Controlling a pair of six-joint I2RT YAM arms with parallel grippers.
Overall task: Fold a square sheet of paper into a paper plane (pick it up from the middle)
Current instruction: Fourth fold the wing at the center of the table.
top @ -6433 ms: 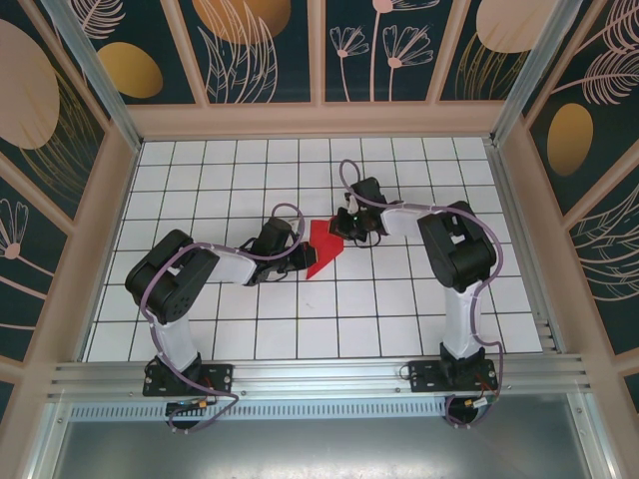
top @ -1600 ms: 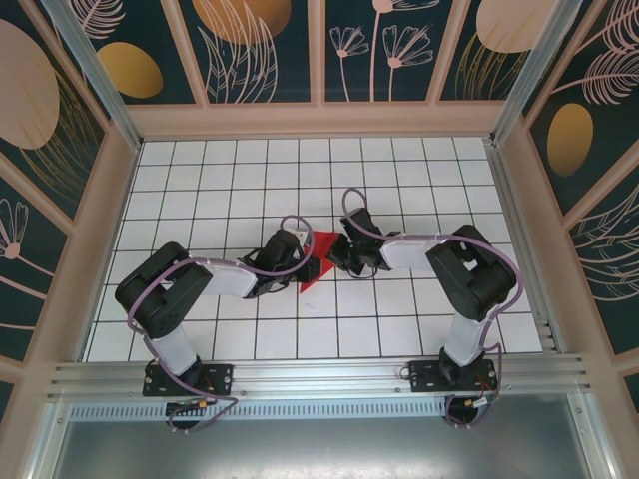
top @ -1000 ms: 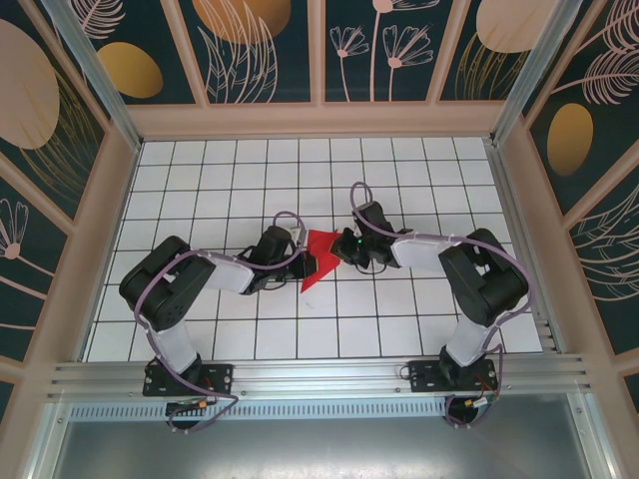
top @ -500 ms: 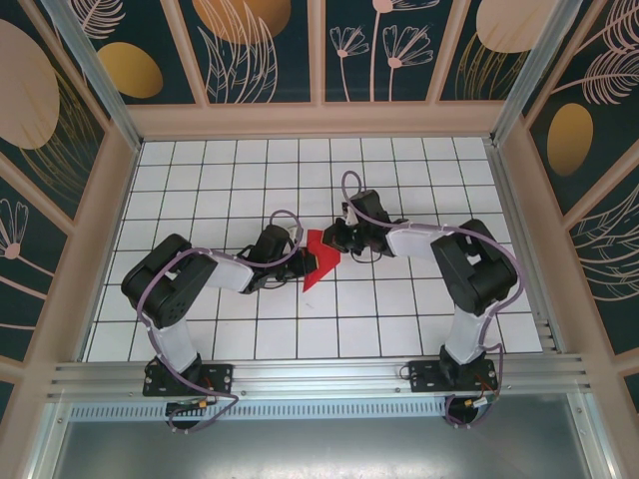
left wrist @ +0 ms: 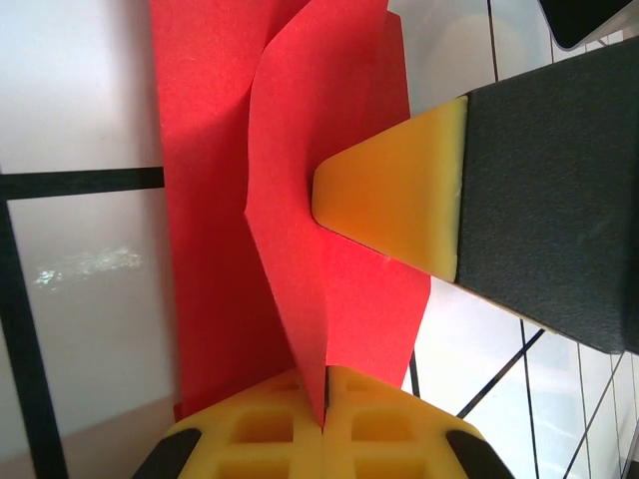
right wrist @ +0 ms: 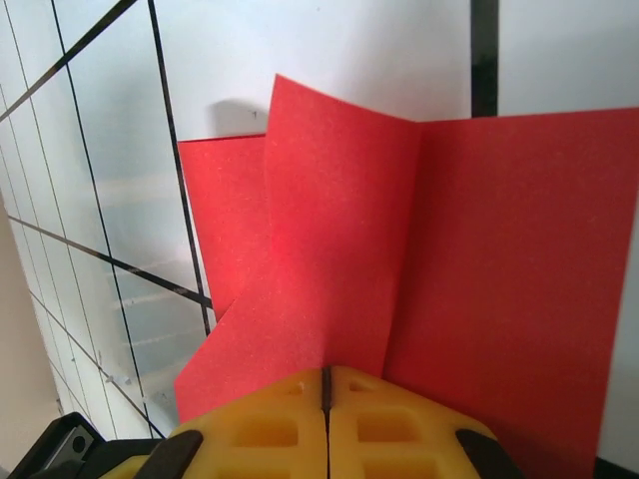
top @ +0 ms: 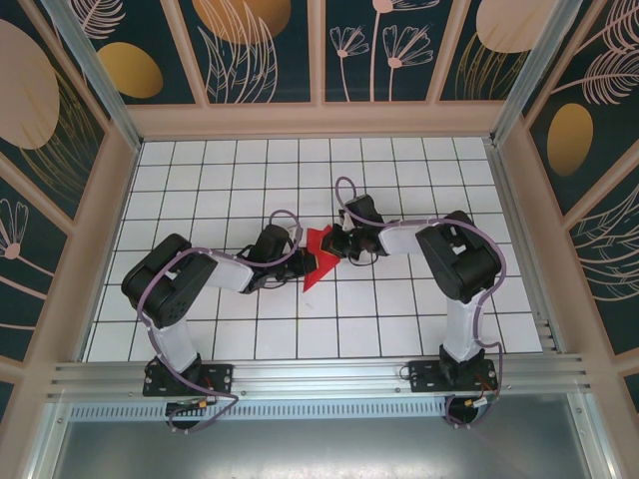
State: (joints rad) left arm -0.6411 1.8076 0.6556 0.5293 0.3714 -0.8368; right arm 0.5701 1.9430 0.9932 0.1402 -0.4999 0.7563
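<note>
Left gripper [left wrist: 324, 434] and right gripper [right wrist: 325, 404] each pinch the square sheet of paper [top: 318, 255], apparently lifting a flap for creasing

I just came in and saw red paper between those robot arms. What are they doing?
Two robot arms are working on folding a paper plane. The left hand and the right hand are each pinched shut on the red paper, from opposite sides, in the middle of the white grid table. The paper is already creased, and one flap is lifted off the table. It does not look like a pointed plane yet.
</note>
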